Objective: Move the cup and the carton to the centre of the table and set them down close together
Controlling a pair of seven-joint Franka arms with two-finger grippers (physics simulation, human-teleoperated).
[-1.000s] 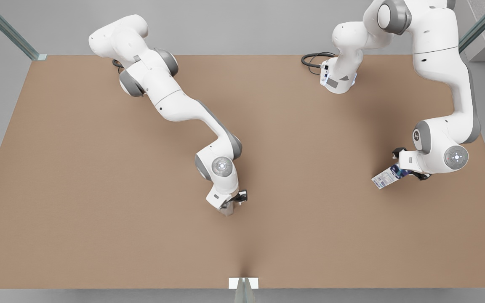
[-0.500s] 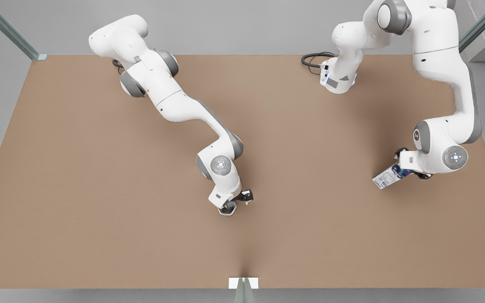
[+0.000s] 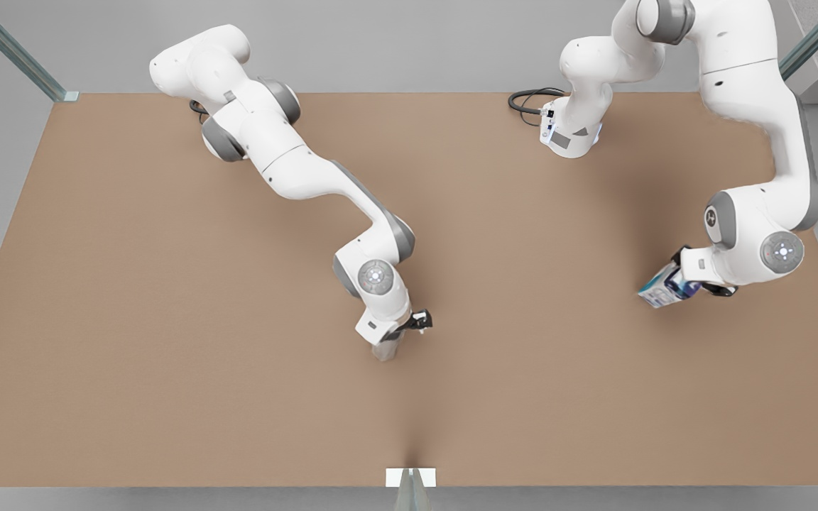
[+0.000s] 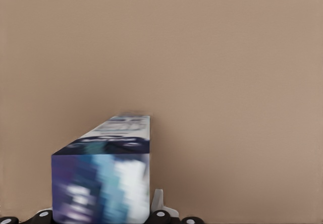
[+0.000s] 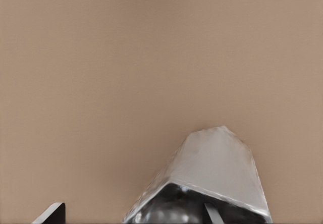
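One load held: left gripper (image 3: 672, 287) clamps carton (image 3: 657, 292), now tipped steeper; right gripper (image 3: 396, 339) open at cup (image 3: 385, 350) near counter (image 3: 167, 319) centre.

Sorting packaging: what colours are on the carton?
The carton is dark blue, teal and white, best seen in the left wrist view.

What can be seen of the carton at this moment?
The carton is a rectangular box, white with small print, dark blue and teal on the end nearest the left gripper, which is shut on it. It is tilted, near the table's edge at the front view's right, far from the centre.
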